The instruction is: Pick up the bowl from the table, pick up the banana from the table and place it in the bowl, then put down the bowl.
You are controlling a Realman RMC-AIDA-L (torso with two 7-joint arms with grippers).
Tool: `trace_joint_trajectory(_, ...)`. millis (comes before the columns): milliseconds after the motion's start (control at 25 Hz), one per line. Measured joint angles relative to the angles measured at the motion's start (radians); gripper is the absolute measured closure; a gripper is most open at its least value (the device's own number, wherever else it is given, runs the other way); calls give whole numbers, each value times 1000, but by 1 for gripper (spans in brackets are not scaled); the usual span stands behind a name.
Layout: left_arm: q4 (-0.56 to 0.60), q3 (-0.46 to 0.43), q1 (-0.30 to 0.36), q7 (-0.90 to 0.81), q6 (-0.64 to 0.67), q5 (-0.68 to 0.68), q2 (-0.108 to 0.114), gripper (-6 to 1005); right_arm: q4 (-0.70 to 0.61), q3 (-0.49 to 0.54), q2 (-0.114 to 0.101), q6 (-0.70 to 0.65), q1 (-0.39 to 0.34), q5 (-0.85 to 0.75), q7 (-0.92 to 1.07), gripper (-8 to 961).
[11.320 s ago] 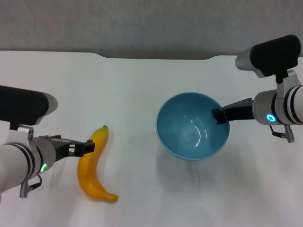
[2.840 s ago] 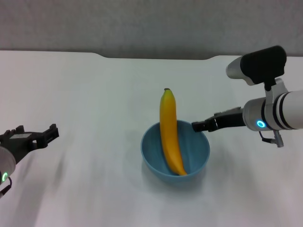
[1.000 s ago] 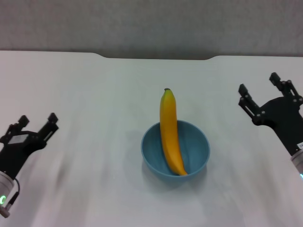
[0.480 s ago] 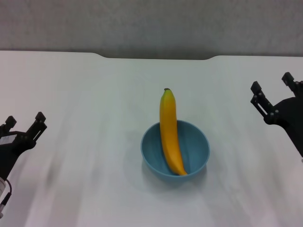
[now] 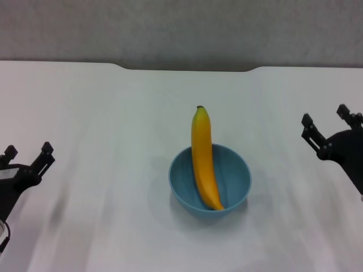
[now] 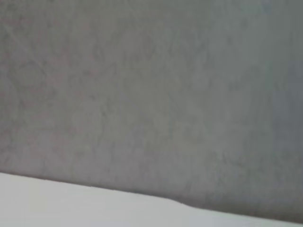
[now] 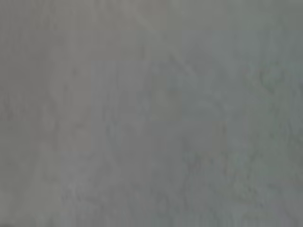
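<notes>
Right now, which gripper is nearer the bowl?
The right one, though the left gripper and right gripper both stand open and well clear of the bowl, which holds the banana.

Our left black two-fingered gripper [image 5: 26,152] low at our left edge, fingers spread apart, holding nothing. Our right black two-fingered gripper [image 5: 325,118] at our right edge, fingers likewise parted, empty. Both point away from us. Wrist views show neither gripper.

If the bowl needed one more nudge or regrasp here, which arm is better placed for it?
Right, marginally. The right gripper hangs open slightly nearer the bowl than the left gripper, also open. The banana already rests inside, so probably nothing remains.
</notes>
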Motion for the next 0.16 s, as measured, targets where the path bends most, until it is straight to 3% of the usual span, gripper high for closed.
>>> trace_joint_trajectory(160, 10, 8, -3, 8, 5, 1, -3, 92, -11, 0, -3, 61, 4, 0, -1, 135)
